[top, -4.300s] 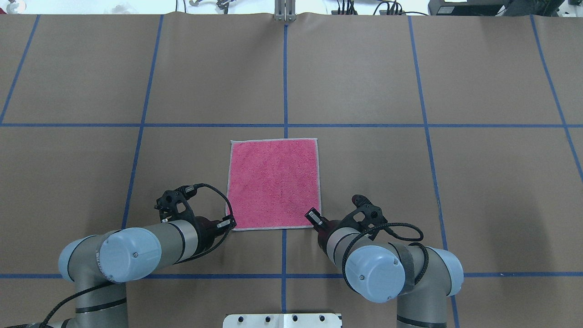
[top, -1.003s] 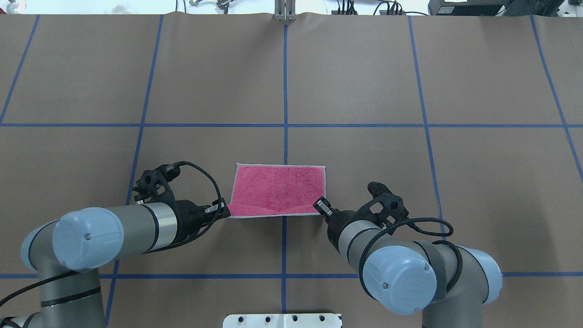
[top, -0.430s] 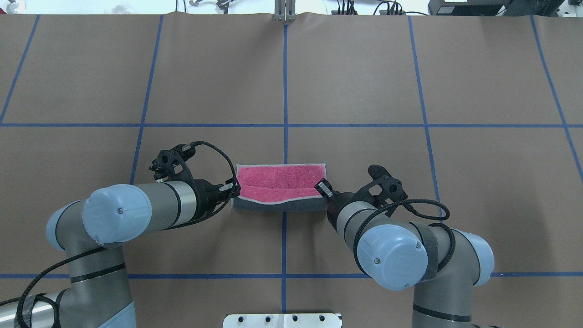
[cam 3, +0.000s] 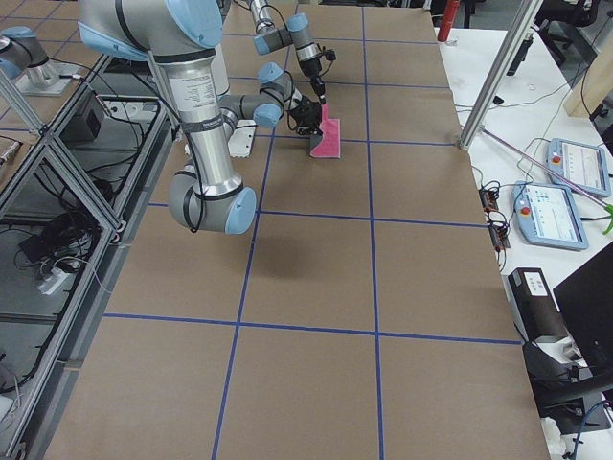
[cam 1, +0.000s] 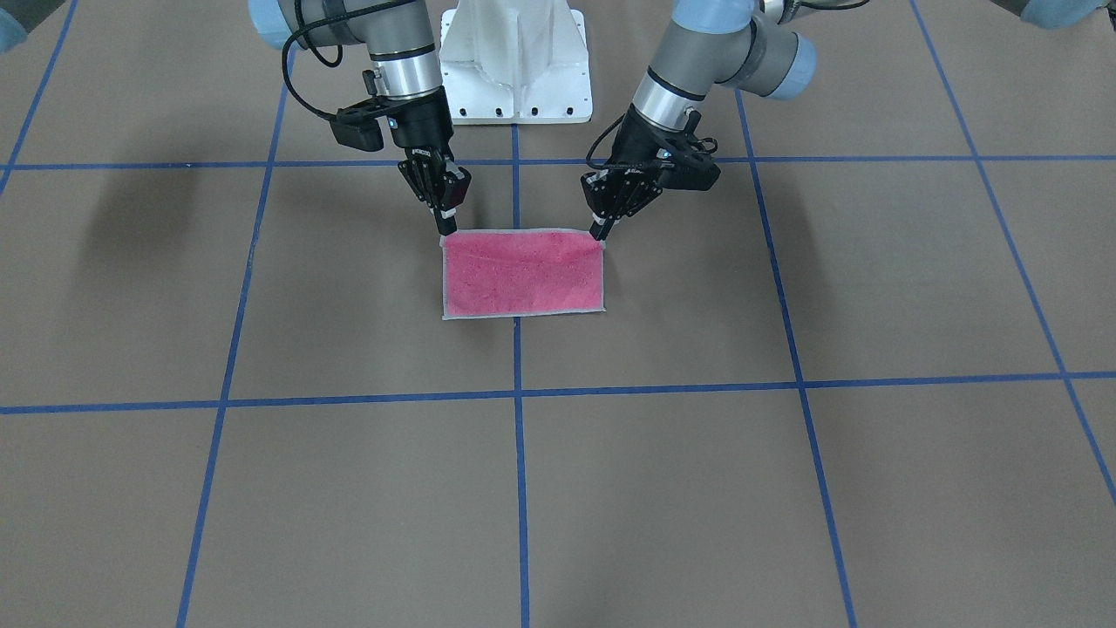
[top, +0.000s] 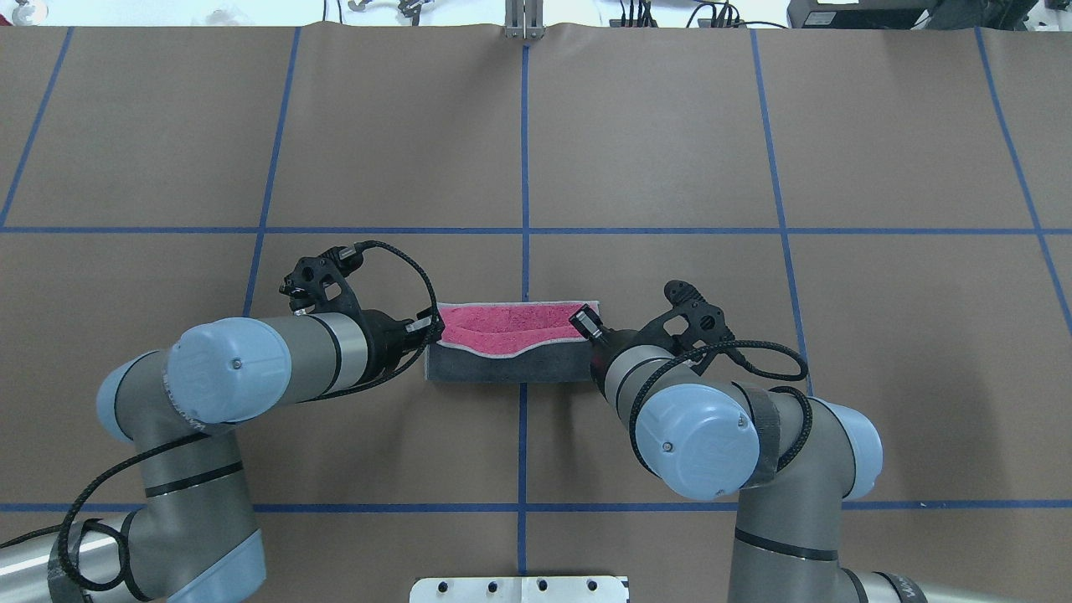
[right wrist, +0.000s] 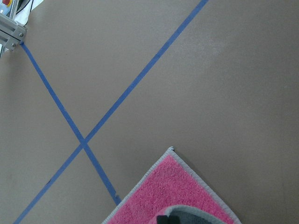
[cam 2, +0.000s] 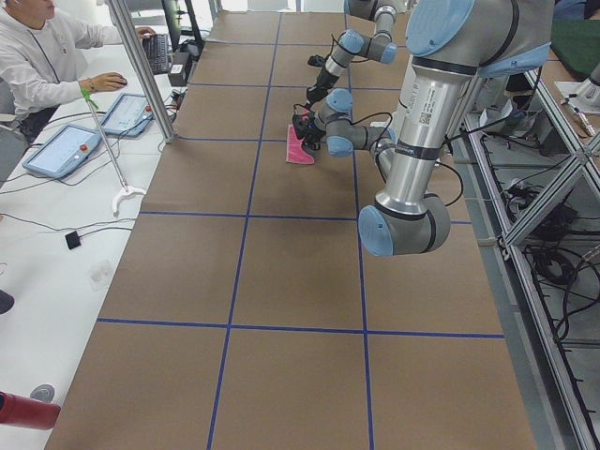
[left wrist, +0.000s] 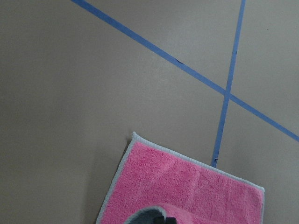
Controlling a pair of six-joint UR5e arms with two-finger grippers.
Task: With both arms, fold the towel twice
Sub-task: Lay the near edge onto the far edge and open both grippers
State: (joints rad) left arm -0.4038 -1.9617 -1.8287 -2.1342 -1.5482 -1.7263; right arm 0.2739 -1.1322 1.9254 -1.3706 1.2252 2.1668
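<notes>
The towel [top: 511, 321] lies mid-table, half turned over. A pink strip shows along its far edge and the dark grey underside [top: 502, 366] faces up nearer the robot. My left gripper [top: 435, 327] is shut on its lifted left corner, and my right gripper [top: 584, 322] is shut on the lifted right corner. From across the table, the towel [cam 1: 523, 275] looks pink, hanging from the right gripper [cam 1: 446, 228] and the left gripper [cam 1: 602, 234]. Each wrist view shows pink towel [left wrist: 187, 186] [right wrist: 177, 191] below a grey fold.
Blue tape lines [top: 523, 167] divide the brown table cover into squares. The white pedestal [cam 1: 514, 61] stands at the robot's side. A metal post [top: 523, 29] sits at the far edge. A person [cam 2: 47, 56] sits at a side desk with tablets.
The towel lay flat and pink with the grippers at its near corners. Both grippers have since lifted that near edge and carried it toward the far edge, baring more grey underside.
</notes>
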